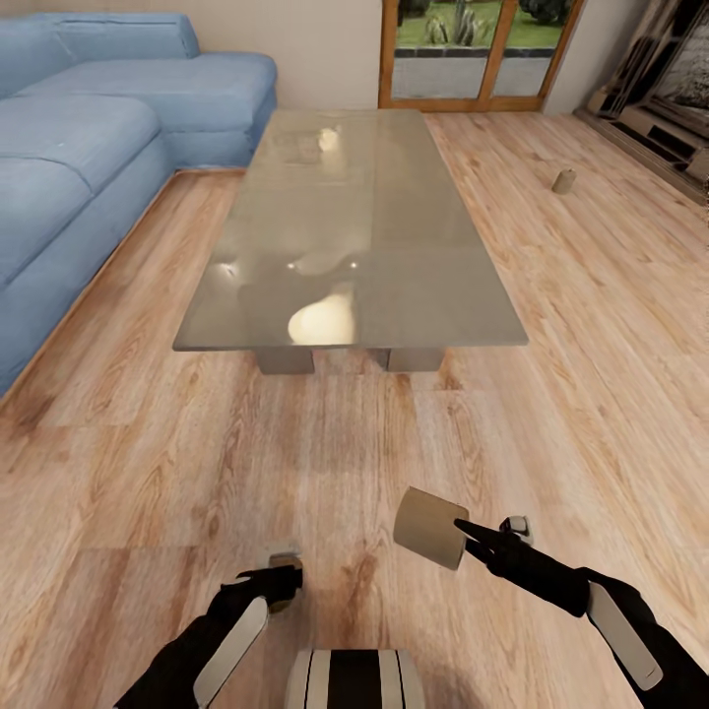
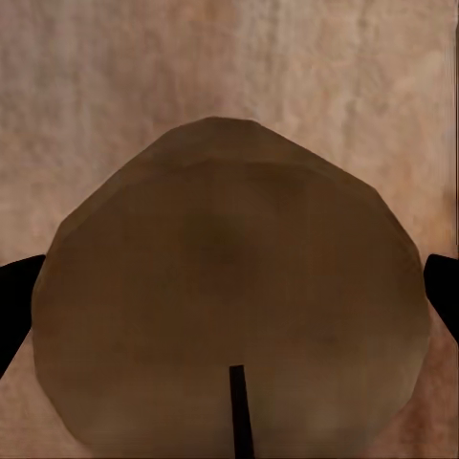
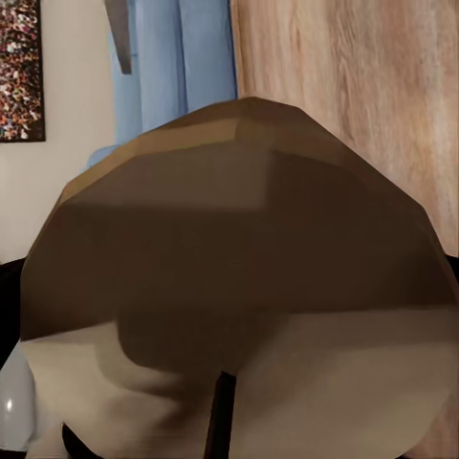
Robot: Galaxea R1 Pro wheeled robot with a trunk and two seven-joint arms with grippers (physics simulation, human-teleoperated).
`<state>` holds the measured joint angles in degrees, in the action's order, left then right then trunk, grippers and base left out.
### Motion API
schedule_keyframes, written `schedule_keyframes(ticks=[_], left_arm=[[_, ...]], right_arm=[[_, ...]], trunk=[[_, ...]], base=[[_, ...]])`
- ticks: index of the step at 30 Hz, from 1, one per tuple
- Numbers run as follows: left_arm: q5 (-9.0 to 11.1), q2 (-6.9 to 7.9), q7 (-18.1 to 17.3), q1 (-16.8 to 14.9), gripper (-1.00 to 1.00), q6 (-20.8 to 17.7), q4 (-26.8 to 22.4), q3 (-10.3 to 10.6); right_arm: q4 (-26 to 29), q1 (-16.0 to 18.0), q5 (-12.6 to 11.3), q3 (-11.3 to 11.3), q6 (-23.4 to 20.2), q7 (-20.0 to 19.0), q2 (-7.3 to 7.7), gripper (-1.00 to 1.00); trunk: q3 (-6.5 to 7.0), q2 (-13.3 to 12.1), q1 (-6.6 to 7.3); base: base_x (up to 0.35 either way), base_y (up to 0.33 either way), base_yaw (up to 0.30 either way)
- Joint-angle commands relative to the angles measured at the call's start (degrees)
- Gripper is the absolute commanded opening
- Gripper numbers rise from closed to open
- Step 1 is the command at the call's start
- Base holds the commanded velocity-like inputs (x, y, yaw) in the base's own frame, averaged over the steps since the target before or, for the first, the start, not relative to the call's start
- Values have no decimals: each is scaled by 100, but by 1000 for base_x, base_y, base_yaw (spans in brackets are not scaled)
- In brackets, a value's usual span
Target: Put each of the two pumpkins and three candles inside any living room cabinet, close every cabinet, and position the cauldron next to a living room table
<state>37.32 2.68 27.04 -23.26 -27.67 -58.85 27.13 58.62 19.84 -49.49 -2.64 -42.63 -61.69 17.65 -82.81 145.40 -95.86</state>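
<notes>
Candles gripped, one per gripper: right (image 1: 471, 537) holds candle (image 1: 430, 528), left (image 1: 279, 579) another (image 2: 229, 296); third candle (image 1: 563, 181) on floor, likely next.

Sofa (image 1: 89, 148) left of table (image 1: 345, 197)

Bright, even daylight w/ glare spots on glass table (image 1: 433, 295); wrist views soft, blurry, dim up close.
</notes>
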Motion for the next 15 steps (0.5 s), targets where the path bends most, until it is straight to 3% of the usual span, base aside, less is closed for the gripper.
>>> schedule_keyframes(ticks=[1, 3, 6, 7, 8, 15], left_arm=[[123, 61, 54, -3, -100, -23, -116, -9], [154, 152, 46, -3, -100, -201, -425, -151], [242, 211, 41, -3, -100, -794, -775, -470], [423, 227, 38, 6, -100, -1292, -1109, -879], [501, 230, 38, 10, -100, -1416, -1196, -998], [960, 233, 45, 14, -100, -1552, -1301, -1142]], right_arm=[[-4, 2, -39, -11, -31, 9, 4, -100], [-7, 2, -42, -10, -31, 11, 3, -100], [-8, 2, -43, -3, -32, 14, 8, -100], [-8, 2, -35, -9, -34, 32, 7, -100], [-8, 2, -31, -16, -35, 61, 4, -100], [-8, 2, -36, 0, -35, 128, 9, -100]], trunk=[[19, 0, 3], [63, -3, 8], [129, -7, 16], [152, -8, 18], [174, -9, 21], [331, -19, 39]], base=[[0, 0, 0], [0, 0, 0], [0, 0, 0], [0, 0, 0], [0, 0, 0], [-47, 8, -6]])
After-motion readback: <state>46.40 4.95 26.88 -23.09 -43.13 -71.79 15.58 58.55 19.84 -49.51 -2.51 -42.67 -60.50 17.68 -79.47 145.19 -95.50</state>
